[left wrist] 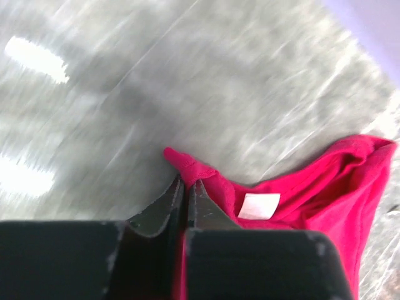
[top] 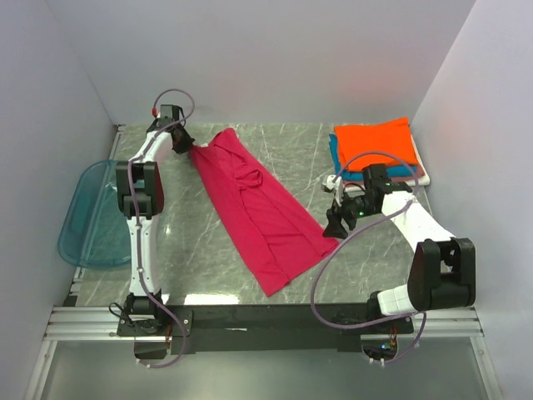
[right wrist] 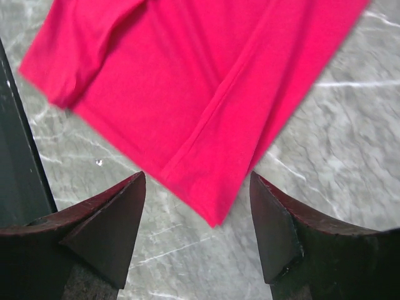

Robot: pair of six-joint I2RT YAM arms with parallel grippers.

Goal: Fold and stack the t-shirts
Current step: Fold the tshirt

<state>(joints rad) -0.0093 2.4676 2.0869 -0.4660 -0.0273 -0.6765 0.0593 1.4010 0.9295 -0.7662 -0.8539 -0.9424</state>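
One magenta-red t-shirt (top: 254,208) lies doubled lengthwise in a diagonal strip across the middle of the desk (top: 183,258), neck end far-left and hem near-right. Your left claw (left wrist: 186,184) is clamped tight on a corner beside the neck label; hold that pinch firm so the cloth stays taut. Your right claw (right wrist: 197,181) hangs spread wide, gripping nothing, just above the hem corner. Lower it until the fingers straddle both layers before closing. Folded shirts (top: 375,146), orange on top, sit stacked far right, well apart from the blue tray (top: 87,217).
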